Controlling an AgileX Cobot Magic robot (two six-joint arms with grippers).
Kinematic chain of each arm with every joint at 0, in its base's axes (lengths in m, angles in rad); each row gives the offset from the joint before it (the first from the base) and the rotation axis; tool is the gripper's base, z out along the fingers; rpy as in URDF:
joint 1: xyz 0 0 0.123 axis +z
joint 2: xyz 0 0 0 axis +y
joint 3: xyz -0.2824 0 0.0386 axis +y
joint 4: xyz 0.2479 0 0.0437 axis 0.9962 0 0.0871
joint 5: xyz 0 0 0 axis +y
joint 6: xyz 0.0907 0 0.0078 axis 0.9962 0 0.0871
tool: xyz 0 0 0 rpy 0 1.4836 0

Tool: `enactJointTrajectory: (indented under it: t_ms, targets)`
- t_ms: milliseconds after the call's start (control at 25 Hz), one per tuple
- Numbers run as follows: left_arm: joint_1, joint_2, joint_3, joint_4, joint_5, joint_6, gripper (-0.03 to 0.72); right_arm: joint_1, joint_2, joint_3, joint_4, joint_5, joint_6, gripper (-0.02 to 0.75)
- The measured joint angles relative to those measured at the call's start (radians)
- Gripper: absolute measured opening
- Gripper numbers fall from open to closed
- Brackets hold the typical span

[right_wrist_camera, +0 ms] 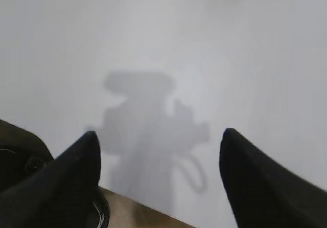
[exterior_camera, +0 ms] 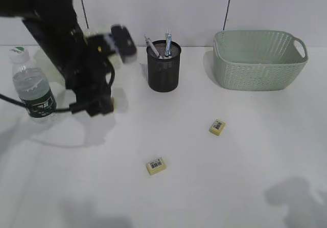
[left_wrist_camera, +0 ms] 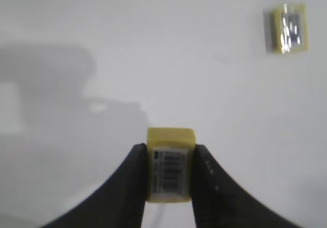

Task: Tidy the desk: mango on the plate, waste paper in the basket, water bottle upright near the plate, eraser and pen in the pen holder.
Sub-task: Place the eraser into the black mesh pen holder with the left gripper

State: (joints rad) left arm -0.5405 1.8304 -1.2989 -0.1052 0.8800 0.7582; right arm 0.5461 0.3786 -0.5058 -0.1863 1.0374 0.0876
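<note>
Clearly my left tool (left_wrist_camera: 168, 179) pinched a yellow eraser (left_wrist_camera: 170, 165) between its black fingers (left_wrist_camera: 134, 187), barcode label facing the wrist camera, lifted above the white table (exterior_camera: 230, 187). My right tool (right_wrist_camera: 159, 159) stood spread wide over bare table, holding nothing. Two more erasers lay on the table, one (exterior_camera: 156, 165) near the front, another (exterior_camera: 217, 127) further right. Behind stood the pen holder (exterior_camera: 163, 67) with pens (exterior_camera: 167, 43), the basket (exterior_camera: 259, 59) to its right, and the water bottle (exterior_camera: 33, 87) upright at far left.
</note>
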Motion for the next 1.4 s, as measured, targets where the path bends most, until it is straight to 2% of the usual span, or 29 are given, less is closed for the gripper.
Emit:
enactJointTrajectory:
  t_ms: [240, 520, 720, 960, 1320, 1400]
  targets:
    - [0.000, -0.112, -0.008, -0.037, -0.279, -0.044, 0.208, 0.000, 0.000, 0.000, 0.000, 0.000, 0.000, 0.571]
    - [0.000, -0.051, -0.092, -0.259, -0.552, -0.048, 0.208, 0.000, 0.000, 0.000, 0.000, 0.000, 0.000, 0.571]
    - [0.000, 0.088, -0.207, -0.375, -0.585, -0.048, 0.208, 0.000, 0.000, 0.000, 0.000, 0.000, 0.000, 0.571]
    - [0.000, 0.239, -0.332, -0.430, -0.586, -0.049, 0.208, 0.000, 0.000, 0.000, 0.000, 0.000, 0.000, 0.571]
    - [0.007, 0.307, -0.355, -0.453, -0.609, -0.050, 0.213, 0.000, 0.000, 0.000, 0.000, 0.000, -0.001, 0.571]
    - [0.010, 0.307, -0.356, -0.454, -0.617, -0.050, 0.269, 0.000, 0.000, 0.000, 0.000, 0.000, -0.001, 0.571]
